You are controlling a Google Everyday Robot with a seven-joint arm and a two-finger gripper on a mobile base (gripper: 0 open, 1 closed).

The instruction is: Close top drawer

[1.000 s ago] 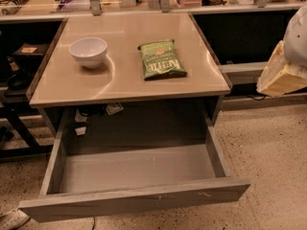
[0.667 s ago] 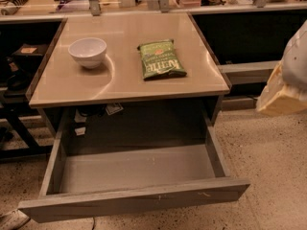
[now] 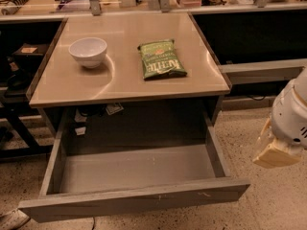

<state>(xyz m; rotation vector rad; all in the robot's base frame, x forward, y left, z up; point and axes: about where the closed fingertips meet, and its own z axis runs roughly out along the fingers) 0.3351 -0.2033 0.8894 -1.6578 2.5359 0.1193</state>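
Note:
The top drawer (image 3: 136, 199) is a wide shallow grey drawer pulled far out from under the beige tabletop (image 3: 129, 78). Its inside is empty but for a few small things at the back left, and its flat front faces the camera with small pale scuffs. My gripper (image 3: 274, 150) hangs at the right edge of the view, beside the drawer's right front corner and apart from it, above the floor. Its pale fingers point down and left from the white arm housing (image 3: 293, 114).
A white bowl (image 3: 88, 51) and a green chip bag (image 3: 160, 59) lie on the tabletop. Dark shelving stands to the left and right of the table. A cluttered counter runs along the back. A shoe (image 3: 12, 219) shows at the bottom left on the speckled floor.
My gripper and arm have moved down and left along the right edge, closer to the drawer's right front corner. The drawer, bowl and chip bag have not moved.

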